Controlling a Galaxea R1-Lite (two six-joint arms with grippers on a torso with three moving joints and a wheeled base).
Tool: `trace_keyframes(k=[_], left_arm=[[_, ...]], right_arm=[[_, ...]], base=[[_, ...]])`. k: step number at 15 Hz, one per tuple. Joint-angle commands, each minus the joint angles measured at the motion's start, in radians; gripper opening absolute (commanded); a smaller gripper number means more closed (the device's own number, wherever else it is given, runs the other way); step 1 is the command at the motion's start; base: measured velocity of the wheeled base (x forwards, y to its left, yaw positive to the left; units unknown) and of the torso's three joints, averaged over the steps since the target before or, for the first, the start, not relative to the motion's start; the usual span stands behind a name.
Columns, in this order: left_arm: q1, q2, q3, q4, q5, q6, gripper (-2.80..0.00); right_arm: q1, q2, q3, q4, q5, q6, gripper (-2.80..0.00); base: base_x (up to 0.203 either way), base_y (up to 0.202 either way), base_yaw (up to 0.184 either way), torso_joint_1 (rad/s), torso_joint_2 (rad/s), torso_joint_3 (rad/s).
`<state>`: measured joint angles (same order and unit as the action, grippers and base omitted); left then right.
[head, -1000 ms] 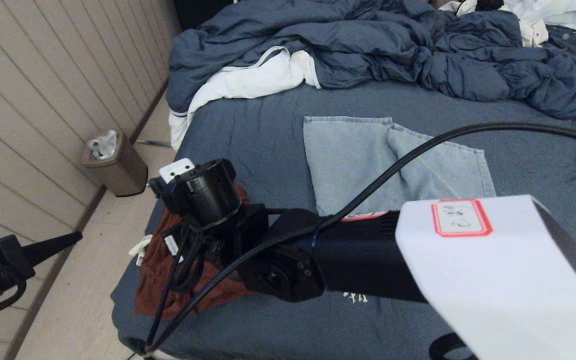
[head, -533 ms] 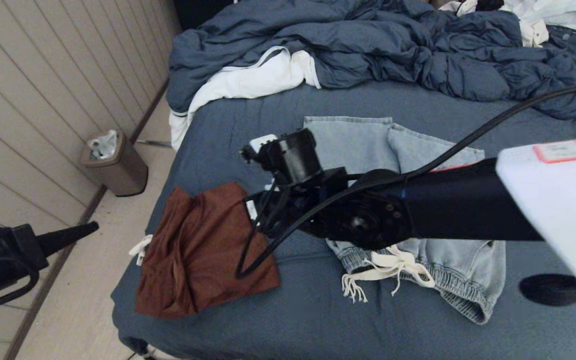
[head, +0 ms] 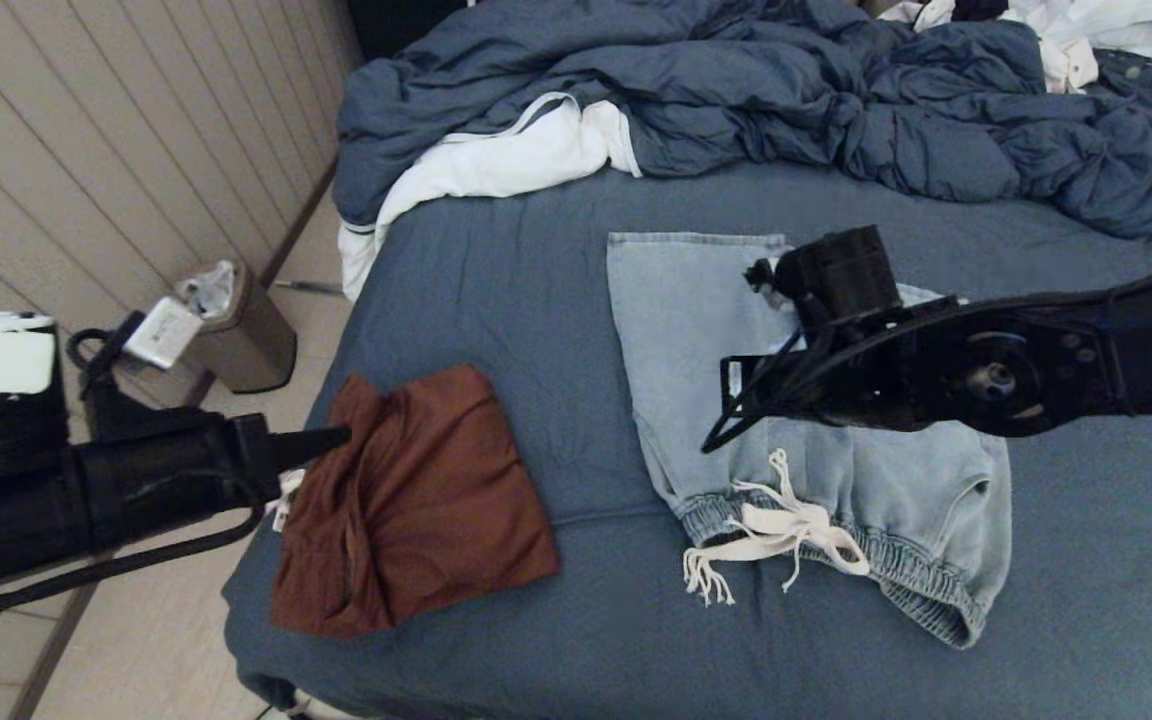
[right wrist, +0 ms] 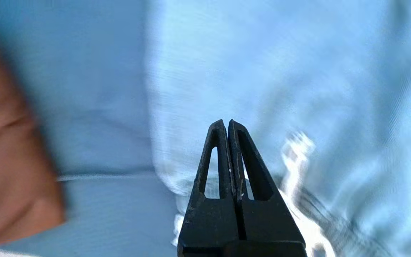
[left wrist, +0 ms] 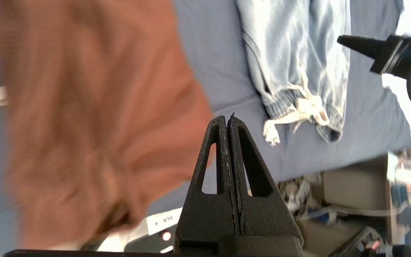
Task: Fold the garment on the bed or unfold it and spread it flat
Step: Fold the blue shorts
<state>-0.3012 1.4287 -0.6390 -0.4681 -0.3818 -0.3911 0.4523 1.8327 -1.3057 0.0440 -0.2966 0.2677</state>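
Swinging off the rust-brown shorts (head: 416, 500), our right gripper (head: 711, 445) now hangs pinched together and empty above the flat-laid denim shorts (head: 736, 330) on the bed (head: 496, 270) — our left gripper (head: 341, 436), also closed, reaches the brown shorts, probably next.

The right arm's black links (head: 976, 375) hide the middle of the flat-laid light-blue denim shorts (head: 696, 330); the rumpled dark blue duvet (head: 736, 90) is cut off by the frame's top edge

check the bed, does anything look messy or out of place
Yes. The blue duvet is bunched in a rumpled heap at the far end of the bed, white lining showing. The rust-brown garment lies creased near the left edge.
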Motion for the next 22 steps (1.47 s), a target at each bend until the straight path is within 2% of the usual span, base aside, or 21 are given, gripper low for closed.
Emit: trace_keyframes(k=[1,3,6,8,11,13,14,17,22], left_arm=[[-0.09,0.141,-0.077,-0.002,0.023,-0.004,-2.8],[-0.176,0.218,-0.189,0.004,0.05,-0.017,-2.8],[-0.301,0.335,-0.34,0.041,0.061,-0.054,-2.8],[-0.347,0.419,-0.402,0.049,0.063,-0.089,-2.8],[-0.394,0.54,-0.502,0.061,0.069,-0.104,-2.8],[-0.432,0.594,-0.549,0.064,0.109,-0.103,-2.8],[-0.443,0.603,-0.554,0.064,0.126,-0.103,-2.8],[-0.459,0.604,-0.548,0.064,0.126,-0.104,-2.8],[-0.492,0.603,-0.54,0.061,0.129,-0.118,-2.8]], right_arm=[[-0.051,-0.029,0.039,0.001,0.032,0.041,-2.8],[-0.073,-0.038,0.041,0.002,0.097,0.044,-2.8],[-0.073,0.003,-0.002,0.001,0.127,0.033,-2.8],[-0.066,0.004,-0.011,-0.001,0.139,0.006,-2.8],[-0.082,0.002,0.008,-0.009,0.133,-0.009,-2.8],[-0.124,0.009,-0.018,-0.012,0.136,-0.061,-2.8],[-0.147,0.02,-0.033,-0.015,0.139,-0.076,-2.8],[-0.205,0.06,-0.054,-0.019,0.139,-0.087,-2.8],[-0.208,0.064,-0.056,-0.022,0.132,-0.089,-2.8]], base=[[0.0,0.0,0.0,0.0,0.0,0.0],[0.0,0.0,0.0,0.0,0.0,0.0],[0.0,0.0,0.0,0.0,0.0,0.0],[0.0,0.0,0.0,0.0,0.0,0.0],[0.0,0.0,0.0,0.0,0.0,0.0],[0.0,0.0,0.0,0.0,0.0,0.0],[0.0,0.0,0.0,0.0,0.0,0.0],[0.0,0.0,0.0,0.0,0.0,0.0],[0.0,0.0,0.0,0.0,0.0,0.0]])
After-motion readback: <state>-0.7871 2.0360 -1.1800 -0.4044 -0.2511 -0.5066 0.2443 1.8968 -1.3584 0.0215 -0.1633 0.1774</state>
